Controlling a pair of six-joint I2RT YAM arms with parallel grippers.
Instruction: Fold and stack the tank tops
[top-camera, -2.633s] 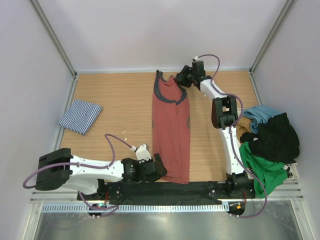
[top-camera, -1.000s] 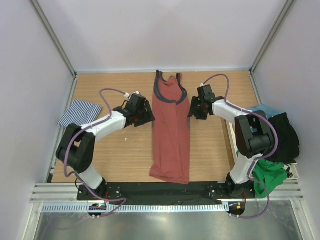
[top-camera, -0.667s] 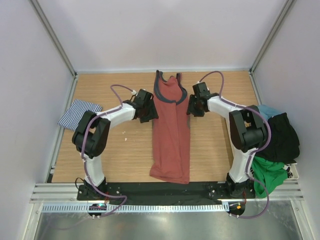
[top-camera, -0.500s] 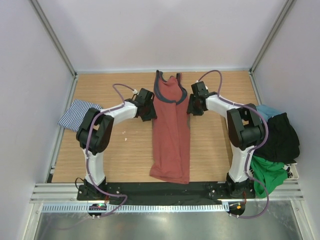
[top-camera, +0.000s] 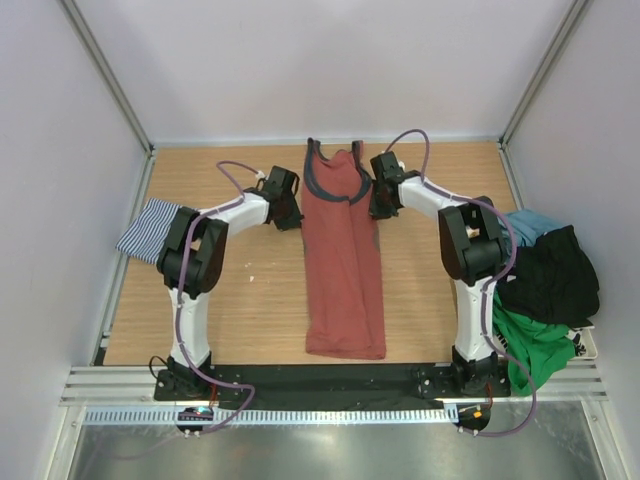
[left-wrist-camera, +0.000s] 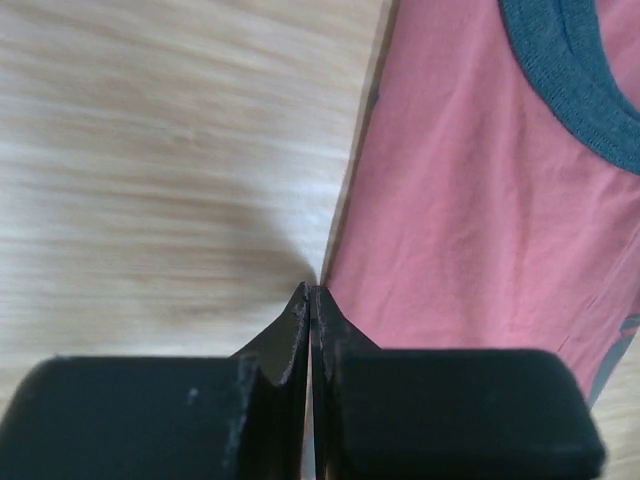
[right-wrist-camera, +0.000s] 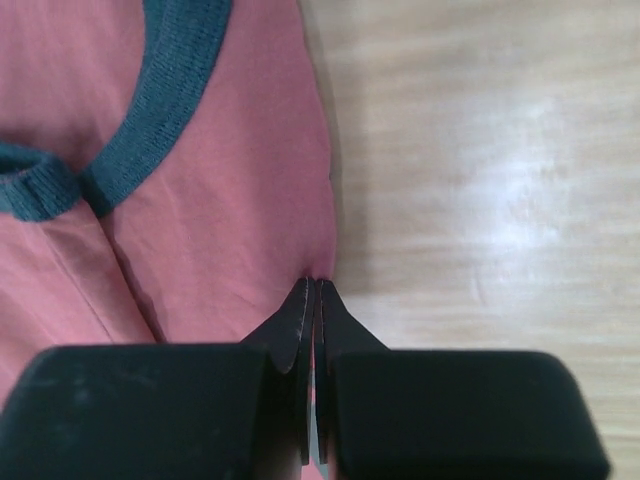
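flat top (top-camera: 343, 260) centre, folded top (top-camera: 150, 225) left, clothes pile (top-camera: 545, 280) right

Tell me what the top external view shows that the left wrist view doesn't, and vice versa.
Only top external: the whole rust-red tank top laid lengthwise, the folded striped tank top at the table's left edge, the pile of clothes on the right, and the right gripper at the red top's opposite side. Only left wrist: the left gripper's jaws shut right on the cloth's side edge, apparently pinching it. Both: the dark neckline trim and the wooden table.
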